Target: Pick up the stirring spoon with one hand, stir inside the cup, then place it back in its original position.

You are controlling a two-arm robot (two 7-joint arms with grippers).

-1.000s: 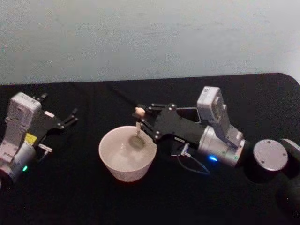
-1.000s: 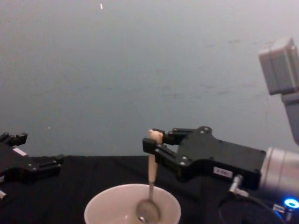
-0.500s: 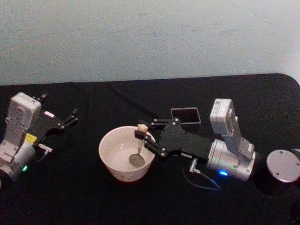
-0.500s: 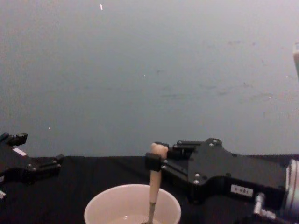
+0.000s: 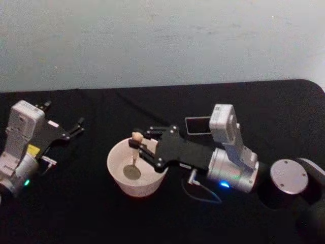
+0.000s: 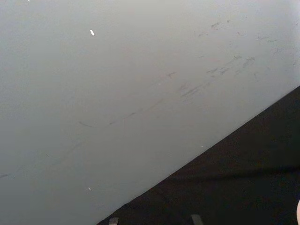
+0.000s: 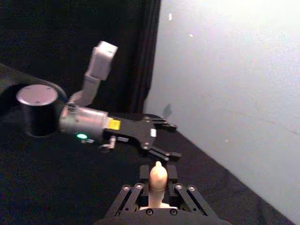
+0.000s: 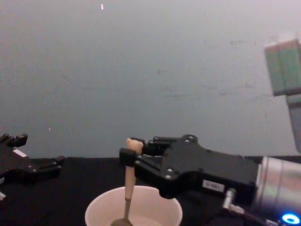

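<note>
Dark square holder on black table

You have one cup and one spoon to count. There are two grippers: the left gripper and the right gripper. Each wrist carries one pale grey box, so that makes two boxes: one on the left and one on the right. You can count two small lights, one green light and one blue light. Add one dark square holder, one round grey disc and one black table.
</note>
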